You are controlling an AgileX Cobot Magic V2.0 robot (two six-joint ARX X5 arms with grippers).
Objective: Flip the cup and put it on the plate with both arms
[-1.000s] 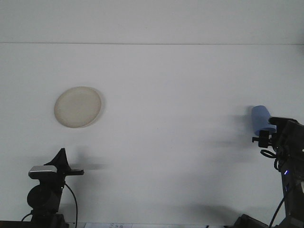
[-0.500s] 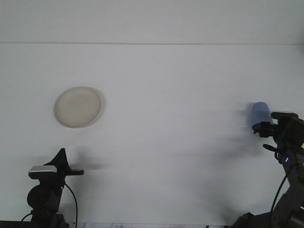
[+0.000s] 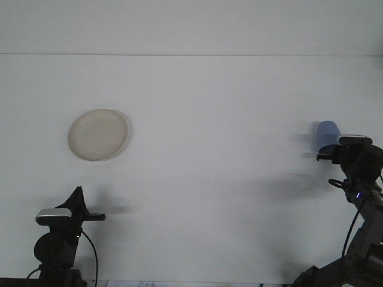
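A round cream plate [image 3: 97,134] lies flat on the white table at the left. At the far right edge, a light blue cup [image 3: 327,130] is held on the table, with my right gripper [image 3: 328,152] shut on its lower part; the cup's lower end is hidden behind the black gripper. Its shadow falls on the table to the left. My left gripper [image 3: 78,202] rests low at the bottom left, below the plate and well apart from it. Its jaws are not readable from this angle.
The white table [image 3: 209,179] runs to a back edge near the top of the view. Cables hang from both arm bases at the bottom corners.
My right gripper has come down a little and shifted forward with the blue cup. The left arm and the plate have not moved.
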